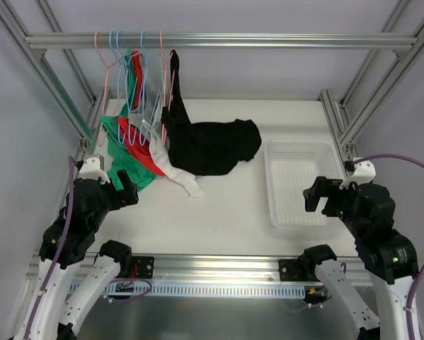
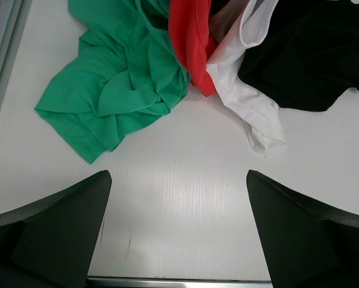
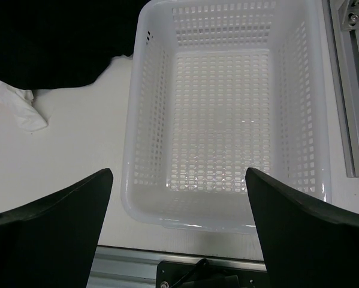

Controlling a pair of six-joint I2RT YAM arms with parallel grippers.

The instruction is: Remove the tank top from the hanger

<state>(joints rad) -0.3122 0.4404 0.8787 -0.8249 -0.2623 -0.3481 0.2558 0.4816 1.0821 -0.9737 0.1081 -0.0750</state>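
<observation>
Left hand (image 2: 179, 234), spread and empty, hovers above the desk (image 2: 185, 180) near the green garment (image 2: 119, 90). Right hand (image 3: 179, 234), also spread, hangs over the white basket (image 3: 146, 120). The black tank top (image 1: 212, 145) hangs from its hanger (image 1: 173, 62), trailing on the desk. A careless pull could drag the overlapped white garment (image 2: 251, 102) too.

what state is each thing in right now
left gripper, open, empty
right gripper, open, empty
basket, upright, empty
black top, hung on a hanger, lower part spread on the table
green top, hung, lower part crumpled on the table
red top, hung, bunched between green and white
white top, hung, end lying on the table
hangers, hooked on the rail
</observation>
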